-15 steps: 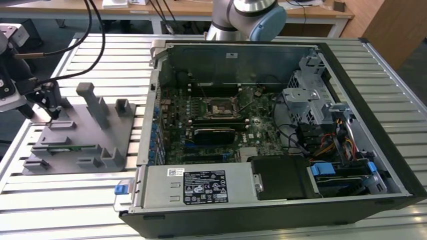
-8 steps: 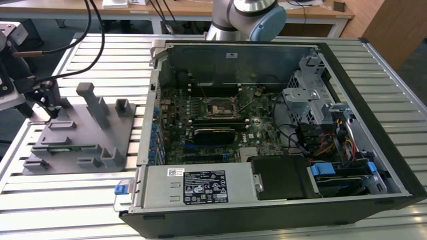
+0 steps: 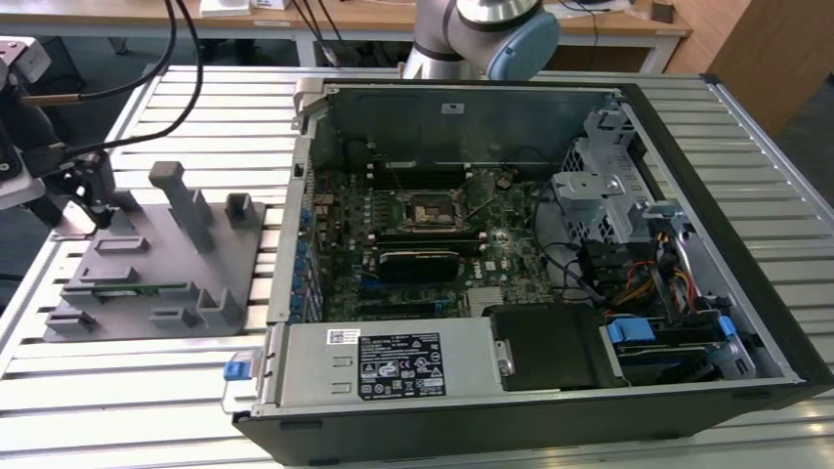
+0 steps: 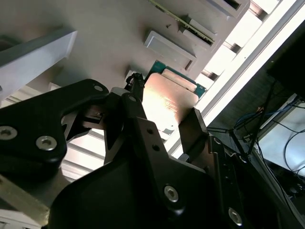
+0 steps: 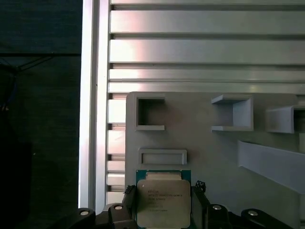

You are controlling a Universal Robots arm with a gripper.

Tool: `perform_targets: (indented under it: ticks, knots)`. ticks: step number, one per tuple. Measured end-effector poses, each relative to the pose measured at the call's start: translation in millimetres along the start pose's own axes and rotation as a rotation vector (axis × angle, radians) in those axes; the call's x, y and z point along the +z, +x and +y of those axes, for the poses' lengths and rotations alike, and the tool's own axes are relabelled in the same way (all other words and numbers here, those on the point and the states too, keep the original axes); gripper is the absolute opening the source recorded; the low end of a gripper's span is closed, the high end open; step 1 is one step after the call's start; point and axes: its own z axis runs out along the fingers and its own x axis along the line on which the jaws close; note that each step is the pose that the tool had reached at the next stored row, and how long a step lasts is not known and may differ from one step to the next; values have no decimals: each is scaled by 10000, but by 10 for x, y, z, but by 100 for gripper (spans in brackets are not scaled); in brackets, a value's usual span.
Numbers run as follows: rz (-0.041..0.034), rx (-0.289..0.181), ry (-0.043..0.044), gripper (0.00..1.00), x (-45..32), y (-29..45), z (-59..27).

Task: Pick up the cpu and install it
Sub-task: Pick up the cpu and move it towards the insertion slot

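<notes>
We see the pincer [image 5: 163,196] narrowed to the cpu's width, its fingers [image 5: 129,198] against two opposite edges of the cpu [image 5: 163,210]. The cpu is held above the grey fixture plate [image 5: 214,157], near that plate's edge, just beside its shallow rectangular recess [image 5: 162,156].

Faint print on the cpu [image 5: 163,202] and the power-supply label [image 3: 398,364] cannot be read.

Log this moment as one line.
stage: cpu pickup | claw: straddling cpu | cpu: held above gray fixture tray | grip: holding
</notes>
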Motion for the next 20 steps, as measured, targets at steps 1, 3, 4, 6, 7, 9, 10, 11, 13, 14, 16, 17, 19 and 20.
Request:
perform_targets:
  ticks: [1, 3, 4, 6, 7, 9, 10, 11, 13, 14, 16, 17, 19, 20]
  knots:
    - [-1, 0, -1, 54, -11, 0, 1]
    - [-1, 0, -1, 54, -41, 1, 2]
    - [-1, 0, -1, 54, -58, 1, 3]
    - [-1, 1, -1, 54, -100, 2, 5]
    - [-1, 1, 0, 54, -123, 2, 6]
    - [-2, 1, -1, 54, -172, 3, 8]
    - [-3, 0, -1, 54, -201, 3, 9]
    - [-1, 0, -1, 54, -235, 4, 10]
    - [-2, 0, -1, 54, -306, 5, 14]
    - [-1, 1, -1, 54, -341, 6, 16]
    - [-1, 0, -1, 54, -398, 7, 19]
    - [-2, 1, -1, 54, -427, 8, 20]
    - [-3, 1, -1, 54, -489, 9, 24]
    - [-2, 1, -1, 54, -527, 9, 26]
